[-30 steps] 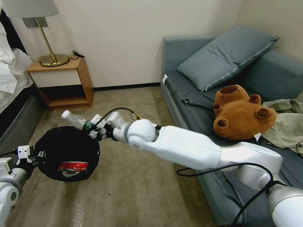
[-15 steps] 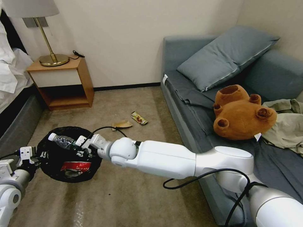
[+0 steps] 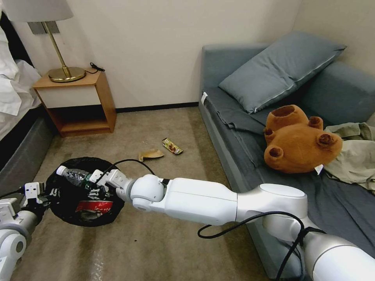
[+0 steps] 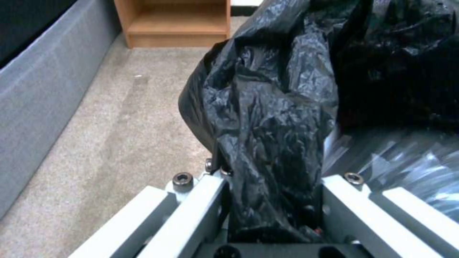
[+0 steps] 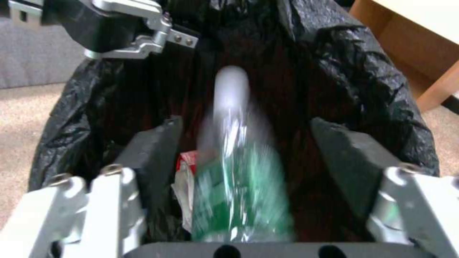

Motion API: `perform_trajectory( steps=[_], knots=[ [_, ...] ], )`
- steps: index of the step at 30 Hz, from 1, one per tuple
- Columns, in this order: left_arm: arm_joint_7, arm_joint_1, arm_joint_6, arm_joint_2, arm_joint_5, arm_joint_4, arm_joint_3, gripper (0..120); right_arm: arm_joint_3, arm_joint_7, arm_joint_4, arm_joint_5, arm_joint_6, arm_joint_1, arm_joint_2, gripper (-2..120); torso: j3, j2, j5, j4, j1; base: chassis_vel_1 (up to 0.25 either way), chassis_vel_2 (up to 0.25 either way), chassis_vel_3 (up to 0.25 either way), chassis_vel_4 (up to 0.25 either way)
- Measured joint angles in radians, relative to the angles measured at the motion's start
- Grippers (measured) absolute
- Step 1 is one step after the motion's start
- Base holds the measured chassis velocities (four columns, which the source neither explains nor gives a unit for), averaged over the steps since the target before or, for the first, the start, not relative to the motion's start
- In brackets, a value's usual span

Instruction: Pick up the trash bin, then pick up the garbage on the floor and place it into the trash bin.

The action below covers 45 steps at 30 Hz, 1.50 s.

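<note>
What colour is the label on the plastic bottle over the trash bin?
Green. The bottle's label shows best in the right wrist view, above the black-lined trash bin.

Blk bin liner [image 3: 66,197], grn bottle label [image 5: 239,186]

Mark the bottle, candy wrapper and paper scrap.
bottle [image 3: 74,176]: head view, clear body above the bin.
candy wrapper [image 3: 172,146]: head view, middle, on the carpet.
paper scrap [image 3: 150,154]: head view, middle, on the carpet.
</note>
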Motion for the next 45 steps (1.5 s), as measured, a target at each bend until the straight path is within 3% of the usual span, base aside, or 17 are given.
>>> perform_trajectory(
  steps=[1, 3, 7, 11, 14, 17, 23, 30, 36, 45],
  knots=[
    [0.0, 0.0, 0.0, 0.0, 0.0, 0.0, 0.0, 4, 0.0, 0.0, 0.0, 0.0, 0.0, 0.0, 0.0, 76, 0.0, 0.0, 0.0, 0.0, 0.0, 0.0, 0.0, 0.0, 0.0],
    [0.0, -0.003, -0.002, 0.001, 0.0, 0.008, 0.001, 4, -0.001, 0.002, 0.007, 0.004, 0.0, 0.002, 0.007, 91, 0.0, 0.0, -0.0001, 0.0, 0.0, 0.0, 0.0, 0.0, 0.0],
    [0.0, -0.009, -0.008, 0.002, -0.003, 0.023, 0.001, 4, 0.004, 0.013, 0.013, 0.01, 0.007, 0.004, 0.017, 99, 0.0, 0.0, -0.0001, 0.0, 0.0, 0.0, 0.0, 0.0, 0.0],
    [-0.004, -0.015, -0.01, 0.001, -0.014, 0.034, -0.002, 4, 0.018, 0.027, 0.018, 0.017, 0.012, 0.005, 0.026, 100, 0.0, 0.0, -0.0001, 0.0, 0.0, 0.0, 0.0, 0.0, 0.0],
    [-0.023, -0.023, 0.003, -0.007, -0.07, 0.041, -0.015, 4, 0.061, 0.112, 0.024, 0.096, 0.011, 0.01, 0.053, 100, 0.0, 0.0, -0.0001, 0.0001, 0.0, 0.0, 0.0, 0.0, 0.0],
    [-0.024, -0.024, 0.003, -0.008, -0.077, 0.044, -0.018, 4, 0.08, 0.135, 0.023, 0.119, 0.01, 0.011, 0.057, 100, 0.0, 0.0, -0.0002, 0.0002, 0.0, 0.0, 0.0, 0.0, 0.0],
    [-0.052, -0.031, 0.003, -0.015, -0.153, 0.055, -0.045, 4, 0.232, 0.243, -0.012, 0.268, -0.008, 0.036, 0.059, 100, 0.0, 0.0, -0.0001, -0.0002, 0.0, 0.0, 0.0, 0.0, 0.0],
    [-0.058, -0.031, 0.001, -0.012, -0.179, 0.075, -0.077, 4, 0.327, 0.273, -0.041, 0.328, -0.045, 0.046, 0.056, 100, 0.0, 0.0, -0.0001, 0.0004, 0.0, 0.0, 0.0, 0.0, 0.0],
    [-0.061, -0.008, -0.006, 0.009, -0.24, 0.062, -0.148, 4, 0.412, 0.289, -0.062, 0.302, -0.073, -0.024, -0.082, 100, 0.0, 0.0, 0.0001, -0.0004, 0.0, 0.0, 0.0, 0.0, 0.0],
    [-0.075, -0.012, -0.003, 0.036, -0.288, 0.07, -0.194, 4, 0.47, 0.314, -0.046, 0.268, -0.079, -0.104, -0.162, 100, 0.0, 0.0, 0.0, 0.0, 0.0, 0.0, 0.0, 0.0, 0.0]
  ],
)
